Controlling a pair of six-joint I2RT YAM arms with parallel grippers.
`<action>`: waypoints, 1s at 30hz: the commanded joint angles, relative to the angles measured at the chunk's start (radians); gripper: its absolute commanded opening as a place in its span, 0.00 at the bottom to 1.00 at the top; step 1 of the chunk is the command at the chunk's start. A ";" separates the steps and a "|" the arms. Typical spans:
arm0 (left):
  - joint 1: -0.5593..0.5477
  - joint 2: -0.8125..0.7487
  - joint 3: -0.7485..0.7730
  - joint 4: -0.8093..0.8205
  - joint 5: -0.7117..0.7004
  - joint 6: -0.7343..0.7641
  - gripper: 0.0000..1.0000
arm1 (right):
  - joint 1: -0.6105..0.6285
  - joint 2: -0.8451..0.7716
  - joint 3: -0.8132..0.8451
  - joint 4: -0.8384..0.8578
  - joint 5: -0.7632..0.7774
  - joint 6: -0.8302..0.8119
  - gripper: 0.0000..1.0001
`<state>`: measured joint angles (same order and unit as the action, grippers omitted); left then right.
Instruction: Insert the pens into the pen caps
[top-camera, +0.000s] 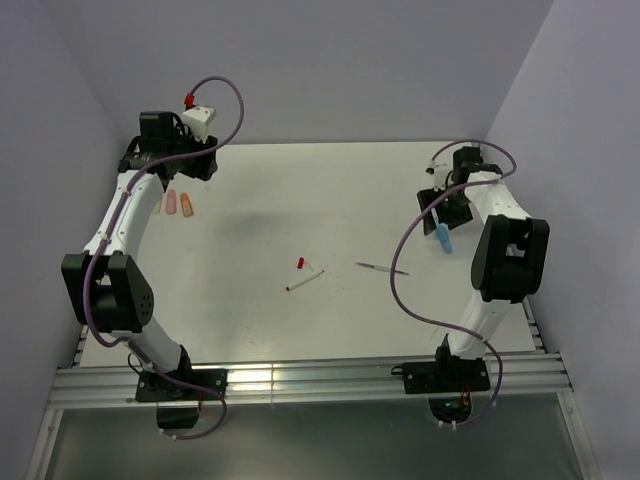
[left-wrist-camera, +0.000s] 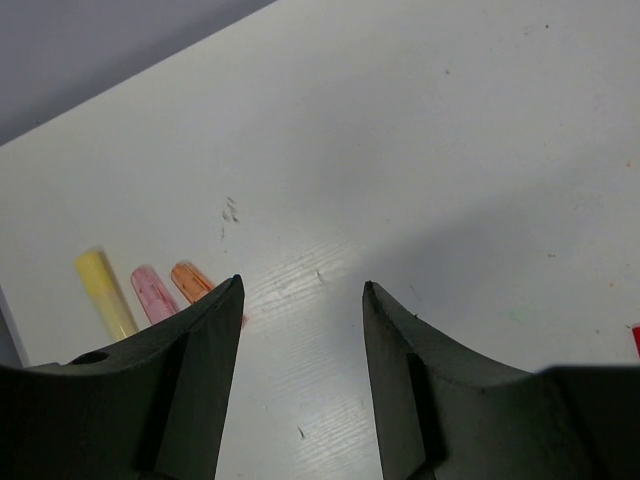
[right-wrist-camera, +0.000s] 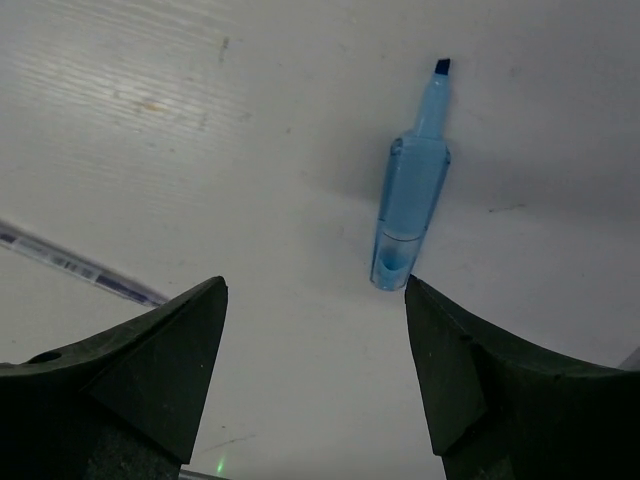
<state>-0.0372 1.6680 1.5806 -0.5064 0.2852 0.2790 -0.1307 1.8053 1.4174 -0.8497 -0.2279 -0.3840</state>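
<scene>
In the left wrist view a yellow pen (left-wrist-camera: 103, 293), a pink pen (left-wrist-camera: 152, 293) and an orange pen (left-wrist-camera: 188, 281) lie side by side, just left of my left gripper (left-wrist-camera: 302, 288), which is open and empty above the table. In the top view they lie under it at the far left (top-camera: 178, 205). My right gripper (right-wrist-camera: 315, 285) is open and empty, and an uncapped blue pen (right-wrist-camera: 412, 195) lies just ahead of its right finger. A thin white stick (top-camera: 305, 281), a red cap (top-camera: 300, 264) and a thin grey pen (top-camera: 380, 267) lie mid-table. No yellow cap shows.
The white table (top-camera: 260, 320) ends in a metal rail (top-camera: 300, 380) at the near edge, where both arm bases stand. Lilac walls (top-camera: 330, 70) close the back and sides. The thin grey pen also shows in the right wrist view (right-wrist-camera: 80, 268).
</scene>
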 joint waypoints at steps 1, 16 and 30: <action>0.000 -0.048 -0.031 0.000 -0.027 0.006 0.56 | -0.017 0.022 0.023 -0.032 0.114 -0.027 0.79; 0.000 -0.086 -0.093 0.026 0.046 0.022 0.56 | -0.061 0.114 -0.011 -0.006 0.099 -0.046 0.72; 0.000 -0.128 -0.148 0.048 0.057 0.035 0.57 | -0.060 0.232 0.107 0.028 0.091 0.025 0.57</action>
<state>-0.0364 1.5776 1.4349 -0.4828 0.3172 0.3023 -0.1898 2.0197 1.4841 -0.8448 -0.1349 -0.3759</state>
